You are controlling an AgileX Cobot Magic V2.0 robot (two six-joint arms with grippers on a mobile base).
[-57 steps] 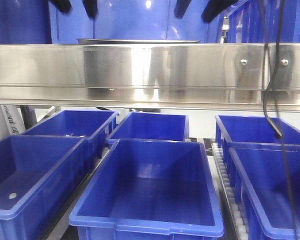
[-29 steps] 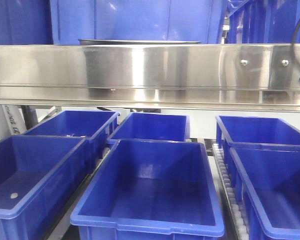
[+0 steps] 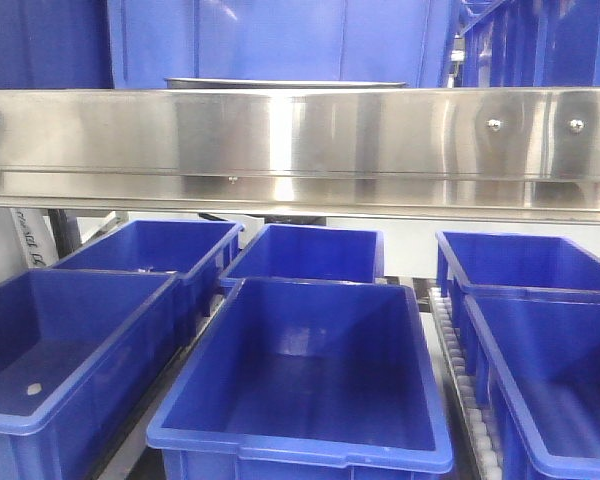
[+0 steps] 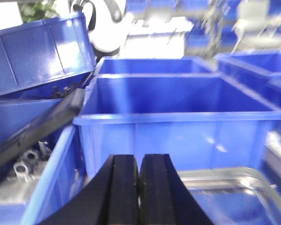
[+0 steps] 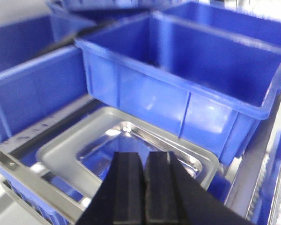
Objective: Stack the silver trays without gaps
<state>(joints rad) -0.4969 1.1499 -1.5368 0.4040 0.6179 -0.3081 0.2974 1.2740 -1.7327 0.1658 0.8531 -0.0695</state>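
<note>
A silver tray [image 5: 70, 151] lies on the upper shelf in front of a blue bin [image 5: 187, 70], its mirror floor reflecting blue. I cannot tell if another tray is nested in it. My right gripper [image 5: 144, 161] hovers above the tray's middle, shut, with nothing between its pads. In the left wrist view a tray [image 4: 234, 185] shows at the lower right, and my left gripper [image 4: 139, 164] hangs shut and empty over its left part. From the front only the tray's thin rim [image 3: 280, 83] shows above the steel rail [image 3: 300, 135]. Neither gripper appears there.
Tall blue bins [image 4: 178, 117] stand close behind the tray and to its left [image 4: 37, 51]. A dark bar [image 4: 37, 129] slants at the left. Below the rail, several open blue bins [image 3: 300, 370] sit on a roller conveyor [image 3: 460, 380].
Both grippers' fingers and a hanging black cable, seen at the top and right of the front view a second ago, have moved up out of it. The tray rim stays in place.
</note>
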